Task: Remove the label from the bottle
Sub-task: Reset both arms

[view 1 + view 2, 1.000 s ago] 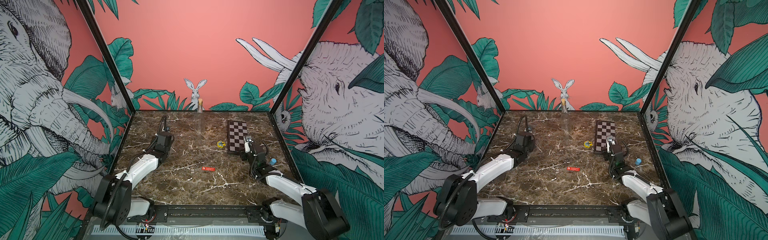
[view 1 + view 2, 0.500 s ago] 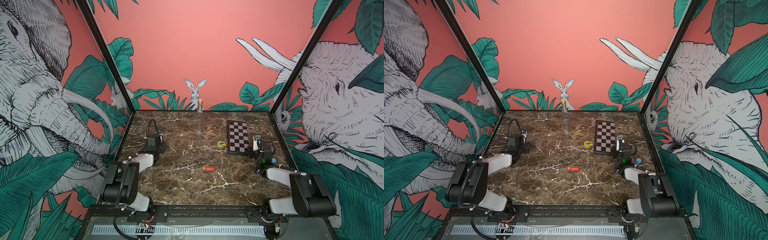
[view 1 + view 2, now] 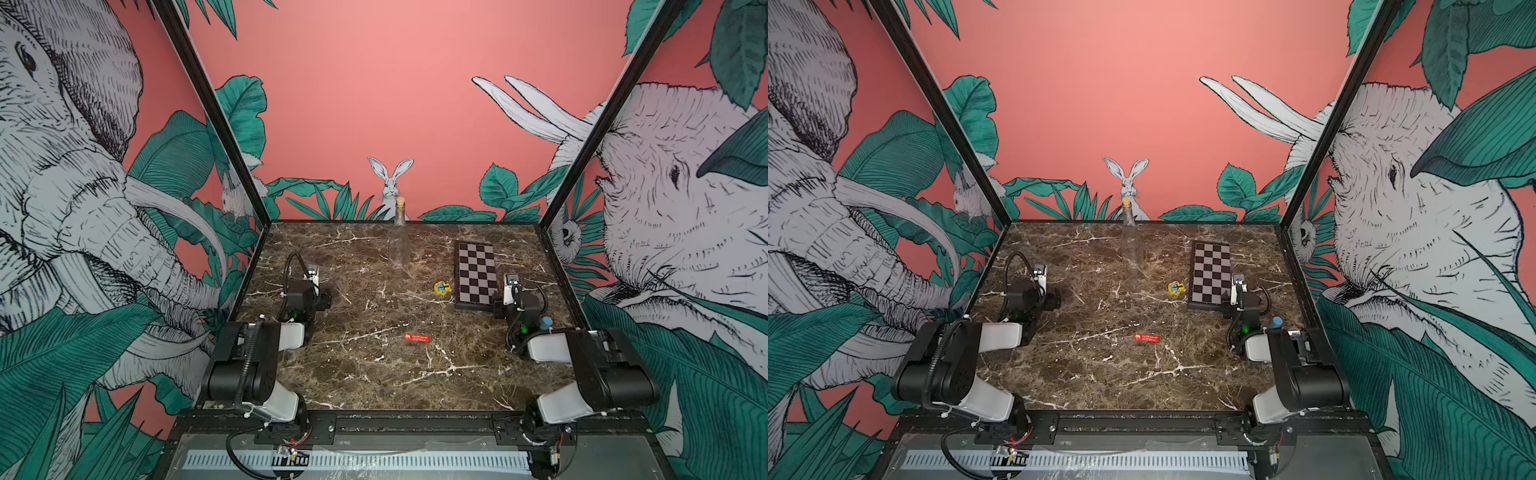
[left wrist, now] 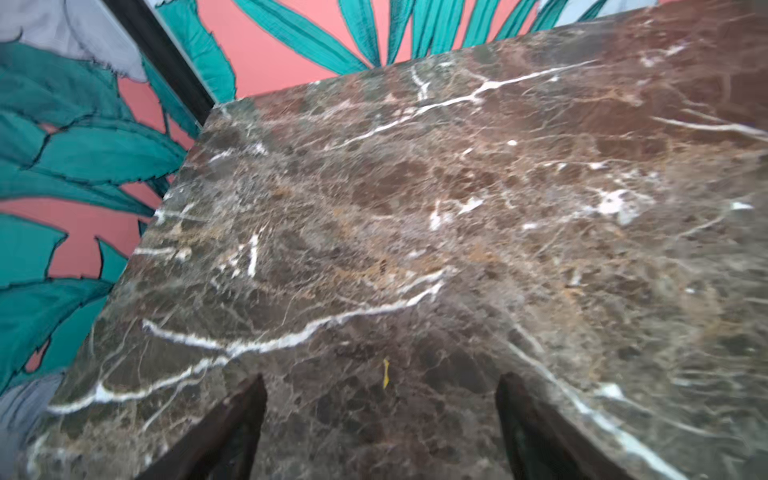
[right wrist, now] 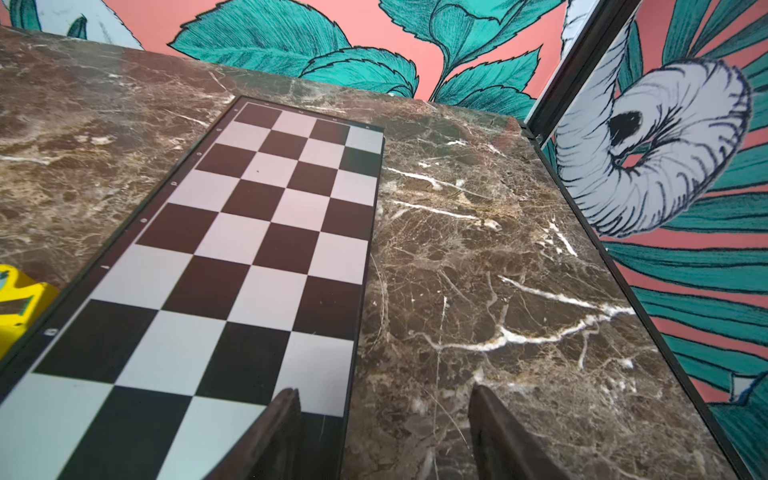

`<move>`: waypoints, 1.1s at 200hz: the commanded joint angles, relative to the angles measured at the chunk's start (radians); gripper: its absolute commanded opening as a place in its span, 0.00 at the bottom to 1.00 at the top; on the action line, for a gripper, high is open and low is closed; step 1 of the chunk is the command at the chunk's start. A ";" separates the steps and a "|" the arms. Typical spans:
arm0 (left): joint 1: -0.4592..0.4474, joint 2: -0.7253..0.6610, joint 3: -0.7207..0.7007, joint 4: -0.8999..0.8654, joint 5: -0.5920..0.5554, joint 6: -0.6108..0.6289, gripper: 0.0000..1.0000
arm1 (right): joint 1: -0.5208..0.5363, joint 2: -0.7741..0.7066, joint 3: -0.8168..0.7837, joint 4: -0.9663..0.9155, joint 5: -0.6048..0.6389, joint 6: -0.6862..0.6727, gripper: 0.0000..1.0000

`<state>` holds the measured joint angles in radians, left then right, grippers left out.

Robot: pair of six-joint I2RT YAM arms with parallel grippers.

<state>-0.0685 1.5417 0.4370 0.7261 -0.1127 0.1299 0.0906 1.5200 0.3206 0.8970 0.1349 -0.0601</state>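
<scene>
Left gripper (image 4: 382, 376): jaws spread wide and empty, with only bare marble between the fingers; it sits low over the left side of the table (image 3: 374, 374), with its arm folded back.
Right gripper (image 5: 384, 388): jaws parted and holding nothing; one finger is over the near edge of the chessboard (image 5: 257, 232), the other over marble.
Chessboard: black-and-white, black-framed, lying flat on the right side of the table, with the right gripper at its near end.
Yellow object (image 3: 442, 287): small and round, just beside the chessboard's long edge on the side toward the table's centre; too small to identify.
Bottle (image 3: 399, 245): stands upright near the middle of the back edge, well apart from both grippers; tall, slender clear glass with the marble showing through, a long tapering neck, and a tan cork (image 3: 400, 201) in the mouth.
Label (image 3: 416, 338): a small narrow red strip with tiny white print that can't be read, lying flat on the marble toward the front and centre, between the two arms and touching neither; it is off the bottle and well apart from it.
Between bottle and label: open marble, with the yellow object off to the right of that line.
</scene>
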 commanded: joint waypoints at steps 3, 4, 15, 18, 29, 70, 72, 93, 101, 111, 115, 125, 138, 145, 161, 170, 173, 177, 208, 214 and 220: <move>0.007 0.008 -0.023 0.137 0.009 -0.021 0.95 | -0.004 0.003 -0.004 0.107 0.029 0.005 0.65; 0.007 0.009 -0.024 0.144 0.007 -0.021 0.96 | -0.004 0.003 -0.004 0.104 0.029 0.006 0.65; 0.008 0.019 -0.026 0.161 0.003 -0.019 0.98 | -0.004 0.005 0.001 0.098 0.035 0.008 0.66; 0.007 0.016 -0.025 0.152 0.004 -0.019 0.98 | -0.005 0.005 0.003 0.095 0.037 0.009 0.66; 0.007 0.010 -0.020 0.132 0.008 -0.021 0.99 | -0.005 0.000 0.013 0.066 0.042 0.014 0.70; 0.012 0.011 -0.020 0.135 0.013 -0.023 0.99 | -0.066 0.012 0.094 -0.075 -0.026 0.065 0.99; 0.012 0.010 -0.022 0.138 0.014 -0.023 0.99 | -0.066 0.012 0.094 -0.073 -0.027 0.065 0.99; 0.012 0.009 -0.026 0.146 0.014 -0.021 0.99 | -0.066 0.012 0.093 -0.073 -0.027 0.065 0.99; 0.011 0.007 -0.025 0.139 0.015 -0.022 1.00 | -0.066 0.012 0.093 -0.073 -0.027 0.066 0.99; 0.011 0.008 -0.026 0.141 0.013 -0.020 0.99 | -0.066 0.011 0.093 -0.073 -0.027 0.065 0.99; 0.012 0.008 -0.026 0.141 0.014 -0.021 1.00 | -0.066 0.011 0.092 -0.071 -0.027 0.065 0.99; 0.012 0.008 -0.024 0.140 0.013 -0.022 1.00 | -0.066 0.011 0.092 -0.070 -0.029 0.064 0.99; 0.012 0.008 -0.025 0.141 0.013 -0.021 1.00 | -0.066 0.011 0.092 -0.069 -0.029 0.063 0.99; 0.012 0.008 -0.024 0.140 0.014 -0.021 0.99 | -0.066 0.011 0.090 -0.069 -0.029 0.063 0.99; 0.011 0.010 -0.023 0.138 0.015 -0.021 0.99 | -0.065 0.011 0.091 -0.069 -0.029 0.064 0.99; 0.012 0.012 -0.021 0.139 0.015 -0.021 1.00 | -0.066 0.011 0.090 -0.068 -0.029 0.064 0.99; 0.012 0.012 -0.021 0.140 0.015 -0.022 1.00 | -0.066 0.011 0.090 -0.068 -0.029 0.063 0.99; 0.012 0.012 -0.021 0.140 0.015 -0.022 1.00 | -0.066 0.011 0.089 -0.068 -0.029 0.063 0.99; 0.014 0.017 -0.015 0.133 0.020 -0.023 1.00 | -0.066 0.011 0.089 -0.066 -0.029 0.063 0.99; 0.016 0.018 -0.014 0.131 0.024 -0.026 1.00 | -0.065 0.011 0.089 -0.066 -0.029 0.063 0.99; 0.018 0.018 -0.012 0.128 0.026 -0.027 0.99 | -0.066 0.011 0.089 -0.067 -0.029 0.063 0.99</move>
<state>-0.0616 1.5639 0.4225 0.8375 -0.1047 0.1135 0.0242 1.5307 0.4061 0.8024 0.1150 -0.0032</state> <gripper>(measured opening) 0.995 0.988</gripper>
